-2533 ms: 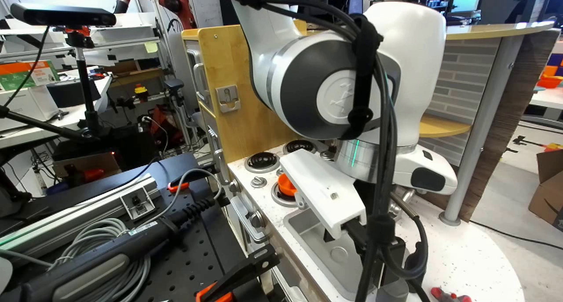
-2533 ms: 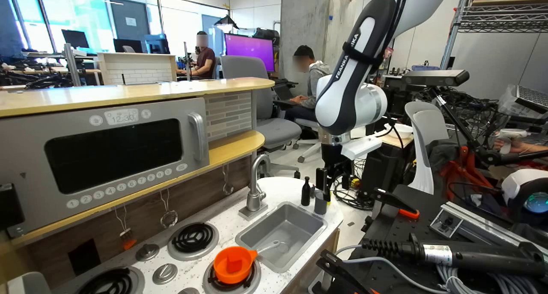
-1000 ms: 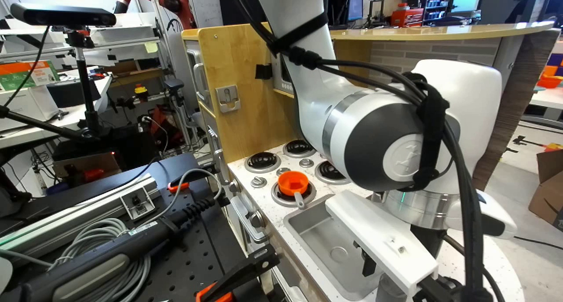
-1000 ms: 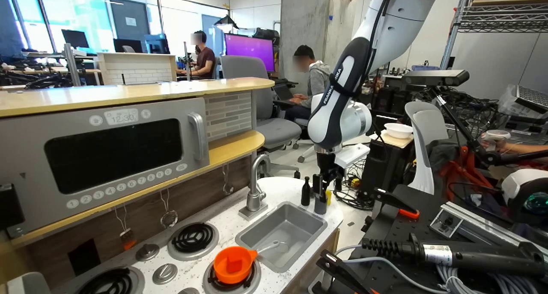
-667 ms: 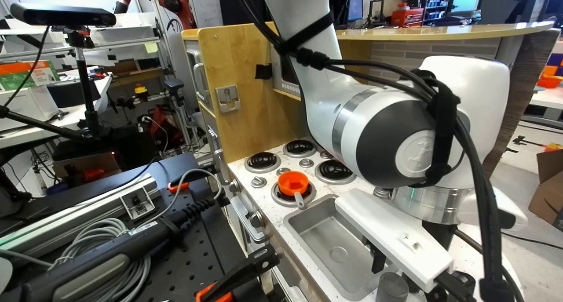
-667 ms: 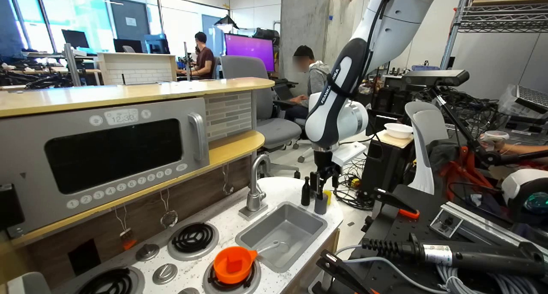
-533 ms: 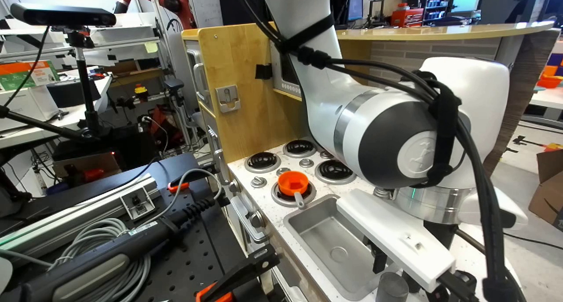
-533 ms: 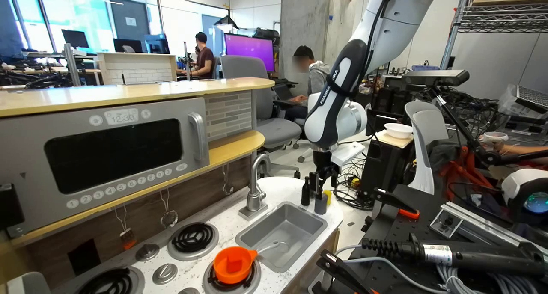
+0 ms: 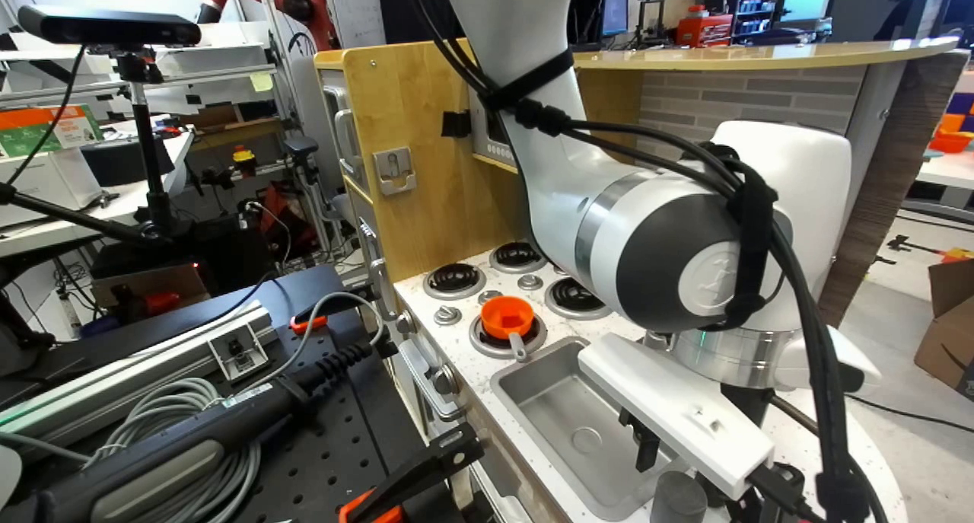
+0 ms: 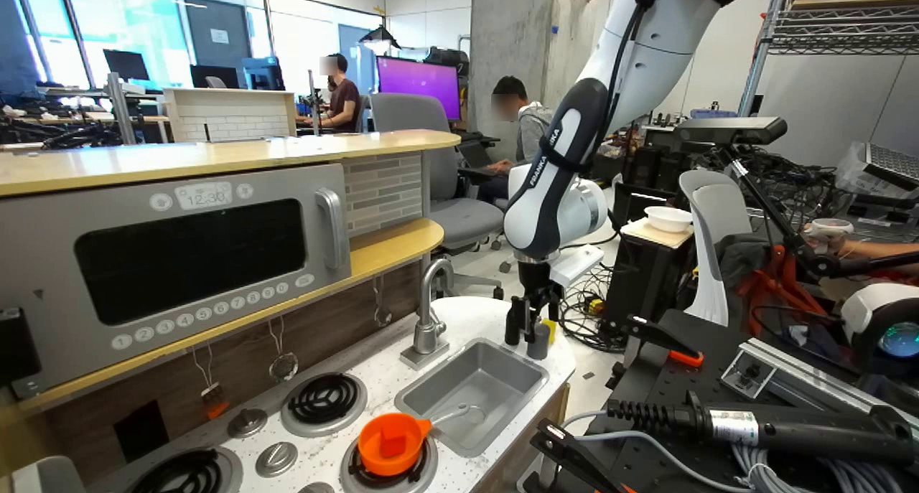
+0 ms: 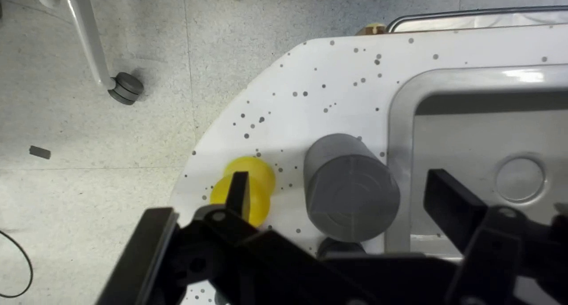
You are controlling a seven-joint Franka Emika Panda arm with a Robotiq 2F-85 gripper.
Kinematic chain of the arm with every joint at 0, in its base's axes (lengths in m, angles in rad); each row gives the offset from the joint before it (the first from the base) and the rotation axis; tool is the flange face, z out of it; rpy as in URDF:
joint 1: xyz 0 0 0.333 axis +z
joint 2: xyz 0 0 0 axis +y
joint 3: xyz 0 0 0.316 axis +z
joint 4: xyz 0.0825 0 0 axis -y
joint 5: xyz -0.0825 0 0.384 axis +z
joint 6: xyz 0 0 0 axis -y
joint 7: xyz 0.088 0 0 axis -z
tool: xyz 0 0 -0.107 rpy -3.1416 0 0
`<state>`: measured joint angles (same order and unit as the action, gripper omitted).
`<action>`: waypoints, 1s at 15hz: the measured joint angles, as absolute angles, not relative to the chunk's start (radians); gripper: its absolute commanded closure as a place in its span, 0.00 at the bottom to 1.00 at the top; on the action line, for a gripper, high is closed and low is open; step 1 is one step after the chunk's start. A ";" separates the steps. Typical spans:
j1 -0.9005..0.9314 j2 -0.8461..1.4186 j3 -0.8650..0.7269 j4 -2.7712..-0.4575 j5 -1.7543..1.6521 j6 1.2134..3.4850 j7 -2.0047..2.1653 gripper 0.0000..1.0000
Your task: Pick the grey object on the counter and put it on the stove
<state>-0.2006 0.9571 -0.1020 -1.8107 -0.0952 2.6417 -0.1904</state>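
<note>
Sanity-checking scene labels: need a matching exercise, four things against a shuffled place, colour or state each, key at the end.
Things
1. grey cylinder
2. orange pan
3. faucet
4. jaws

Place, colour or state
A. on a burner
B. spread apart
C. on the counter, between the sink and the yellow object in the wrist view
D. silver, curved

Pairs: 1-C; 2-A; 3-D; 4-B

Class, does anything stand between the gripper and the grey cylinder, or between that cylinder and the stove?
Nothing visible stands between the gripper and the grey cylinder, though the wrist view shows a yellow object behind one finger. Between cylinder and stove lies the sink; an orange pan sits on one burner.
</note>
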 measured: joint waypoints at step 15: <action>-0.185 0.967 -0.091 -1.789 -0.120 2.559 -0.227 0.85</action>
<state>-0.1854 0.9670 -0.0911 -1.7893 -0.1201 2.5590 -0.2271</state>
